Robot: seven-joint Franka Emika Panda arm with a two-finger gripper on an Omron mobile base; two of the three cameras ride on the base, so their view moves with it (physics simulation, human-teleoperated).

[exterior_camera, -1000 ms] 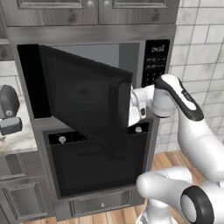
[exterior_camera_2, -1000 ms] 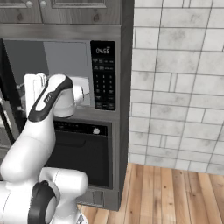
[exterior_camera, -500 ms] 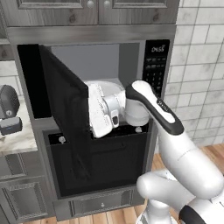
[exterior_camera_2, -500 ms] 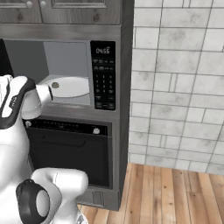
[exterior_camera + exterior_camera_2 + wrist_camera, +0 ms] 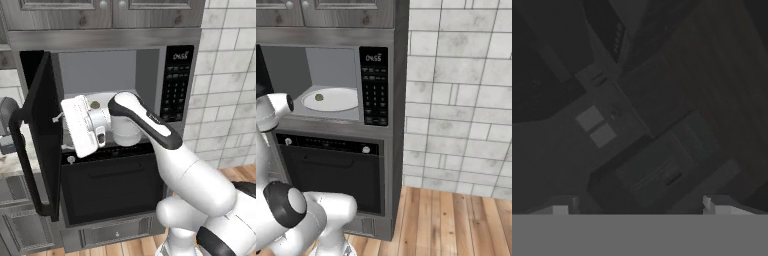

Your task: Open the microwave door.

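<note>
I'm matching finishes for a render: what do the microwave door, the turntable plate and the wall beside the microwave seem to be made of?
Microwave door: glossy black panel, probably glass or plastic, judging by its sheen. Turntable plate: smooth white, possibly ceramic or glass. Wall: pale mottled stone-look tiles with visible grout lines.

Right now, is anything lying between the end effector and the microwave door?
No. In the left base view the end effector sits beside the microwave door, nothing between them.

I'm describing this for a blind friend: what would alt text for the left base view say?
The microwave door stands swung wide open to the left, baring the grey cavity of the microwave. A white robot arm reaches toward the door's inner side, above a dark oven.
</note>
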